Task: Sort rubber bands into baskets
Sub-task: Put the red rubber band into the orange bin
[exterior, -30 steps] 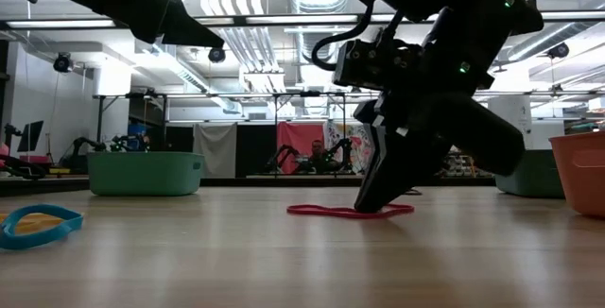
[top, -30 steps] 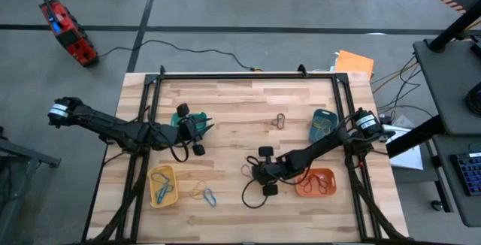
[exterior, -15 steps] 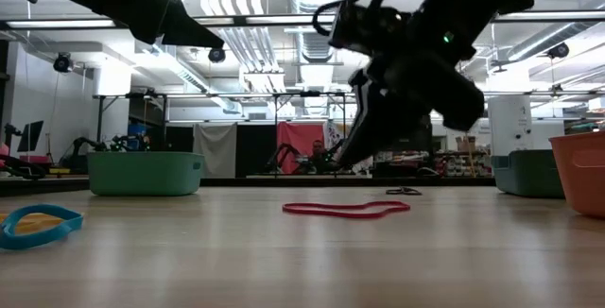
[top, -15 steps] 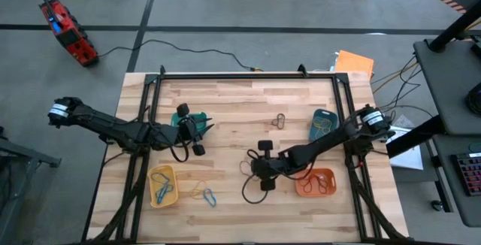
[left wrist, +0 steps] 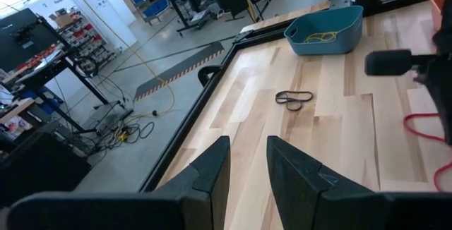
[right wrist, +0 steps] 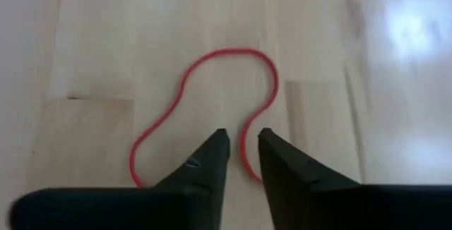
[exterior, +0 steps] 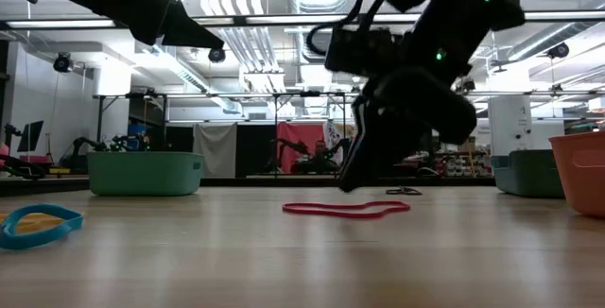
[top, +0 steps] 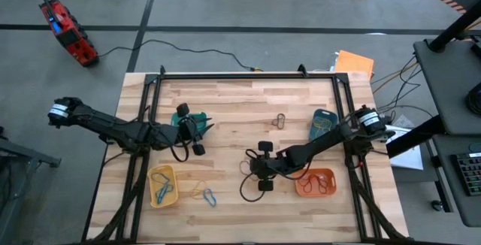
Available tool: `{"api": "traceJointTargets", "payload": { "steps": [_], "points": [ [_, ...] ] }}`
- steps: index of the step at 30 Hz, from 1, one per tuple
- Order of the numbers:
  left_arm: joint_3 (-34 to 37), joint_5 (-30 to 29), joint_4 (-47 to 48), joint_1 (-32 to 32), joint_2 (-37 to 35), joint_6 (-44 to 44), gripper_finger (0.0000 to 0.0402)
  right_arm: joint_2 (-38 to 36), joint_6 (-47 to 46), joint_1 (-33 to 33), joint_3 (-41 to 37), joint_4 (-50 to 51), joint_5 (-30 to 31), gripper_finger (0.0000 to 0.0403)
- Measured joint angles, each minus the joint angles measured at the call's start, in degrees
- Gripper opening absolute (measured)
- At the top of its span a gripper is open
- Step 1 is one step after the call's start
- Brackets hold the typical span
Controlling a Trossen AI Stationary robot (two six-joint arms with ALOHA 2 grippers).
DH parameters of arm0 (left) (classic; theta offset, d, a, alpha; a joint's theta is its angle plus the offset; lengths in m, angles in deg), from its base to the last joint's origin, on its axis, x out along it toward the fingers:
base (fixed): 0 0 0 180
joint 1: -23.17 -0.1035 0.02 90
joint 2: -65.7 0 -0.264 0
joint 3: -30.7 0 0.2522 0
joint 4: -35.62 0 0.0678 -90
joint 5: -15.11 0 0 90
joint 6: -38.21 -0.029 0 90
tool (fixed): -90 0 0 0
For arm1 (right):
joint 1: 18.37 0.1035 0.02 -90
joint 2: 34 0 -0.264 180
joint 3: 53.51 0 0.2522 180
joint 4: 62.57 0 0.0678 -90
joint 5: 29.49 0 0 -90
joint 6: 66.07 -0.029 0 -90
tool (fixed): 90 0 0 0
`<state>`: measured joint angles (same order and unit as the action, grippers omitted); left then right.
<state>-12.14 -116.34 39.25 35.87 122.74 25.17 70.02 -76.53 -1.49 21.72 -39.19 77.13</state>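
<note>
A red rubber band (right wrist: 212,68) lies flat on the wooden table, also in the low view (exterior: 345,209). My right gripper (right wrist: 242,149) hovers just above its near end, slightly open and empty; it is in mid-table in the high view (top: 254,168). My left gripper (left wrist: 247,149) is slightly open and empty, and waits beside the teal-green basket (top: 198,119). The blue basket (top: 323,125) holds yellow bands. The orange basket (top: 316,182) holds bands too. The yellow basket (top: 162,185) holds blue and yellow bands.
A grey band (top: 279,120) lies at the table's far middle. Loose yellow and blue bands (top: 204,194) lie near the front edge beside the yellow basket. A black frame rims the table. Bare wood lies between the baskets.
My right gripper has risen from the red band, where its fingertips stood on the table, and has tipped a little toward the table's left. The red band has stayed flat on the table.
</note>
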Motion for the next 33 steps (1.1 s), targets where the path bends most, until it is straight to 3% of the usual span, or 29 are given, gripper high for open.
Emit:
{"api": "traceJointTargets", "payload": {
  "steps": [8, 11, 16, 22, 33],
  "points": [
    [0.0, 0.0, 0.06, -0.14, -0.02, 0.0, 0.0079, 3.67, -0.01, -0.76, 0.03, -0.65, -0.47, 0.0129],
    [0.0, 0.0, 0.06, -0.16, 0.0, -0.04, 0.0079, 4.51, 1.08, -0.85, 0.09, -0.49, -0.54, 0.011],
    [0.0, 0.01, 0.05, -0.16, 0.0, -0.44, 0.0079, 6.19, 3.76, -0.99, 0.11, -0.56, -2.24, 0.0023],
    [0.0, 0.0, 0.06, -0.16, 0.0, -0.44, 0.0079, 6.17, 3.85, -1.16, 0.03, -1.14, -2.76, 0.0009],
    [0.0, 0.0, 0.34, -0.16, 0.0, -0.44, 0.0079, -0.97, 6.72, -1.27, -0.28, -1.0, -1.45, 0.0008]
  ]
}}
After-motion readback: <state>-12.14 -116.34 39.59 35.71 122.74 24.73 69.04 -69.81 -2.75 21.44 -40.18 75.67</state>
